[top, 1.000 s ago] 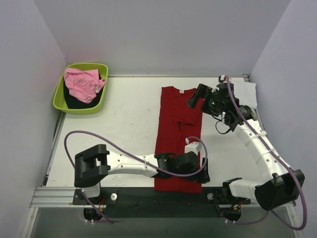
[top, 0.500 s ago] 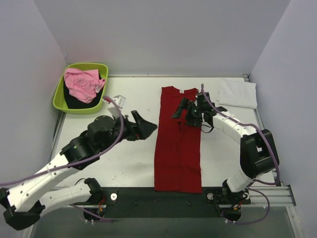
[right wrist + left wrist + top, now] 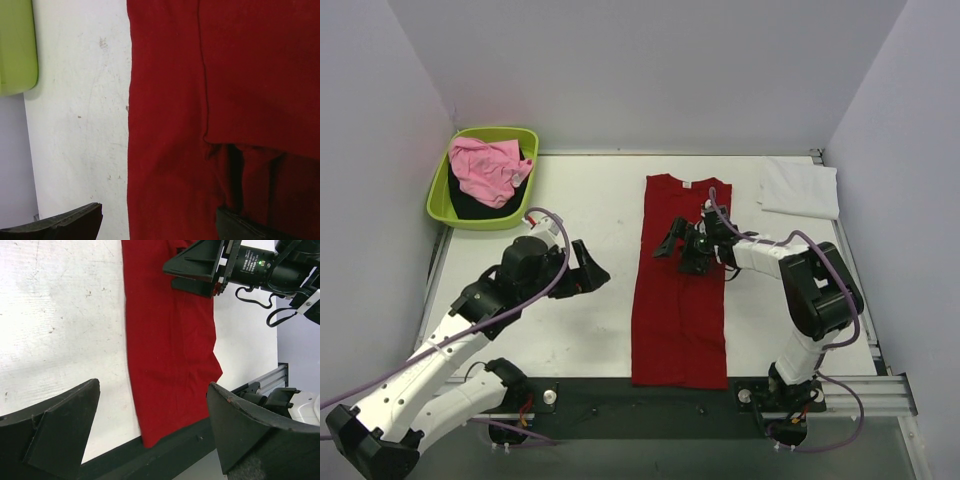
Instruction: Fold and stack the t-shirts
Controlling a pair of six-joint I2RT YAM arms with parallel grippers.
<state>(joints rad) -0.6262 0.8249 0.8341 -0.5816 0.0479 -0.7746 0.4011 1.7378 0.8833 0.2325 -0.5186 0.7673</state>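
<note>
Task status: partly complete. The deep red t-shirt point(image 3: 676, 310) lies flat on the bench point(image 3: 580, 200) as a long narrow strip running from the far side toward the near edge, its sides apparently turned in; the right wrist view shows an overlapping layer on the deep red t-shirt point(image 3: 170, 125). Judged from this, the lengthwise folds are made and the crosswise folds remain. The white t-shirt point(image 3: 800, 187) rests at the far right corner of the bench as a compact rectangle, apparently folded, well apart from the red one. The pink t-shirt point(image 3: 485, 165) lies crumpled in the lime-green tub point(image 3: 492, 132) at the far left, on top of the black t-shirt point(image 3: 470, 205); both are unfolded. No stack is formed yet. The left claw point(image 3: 595, 270) is released, jaws wide, grasping nothing, positioned over bare bench just left of the red strip; its wrist view shows the left claw point(image 3: 155, 435) framing the strip's left edge. The right claw point(image 3: 672, 243) is likewise released and empty, poised over the upper part of the strip. Remaining work: finish the red shirt, fold the pink and black shirts, then stack all four.
</note>
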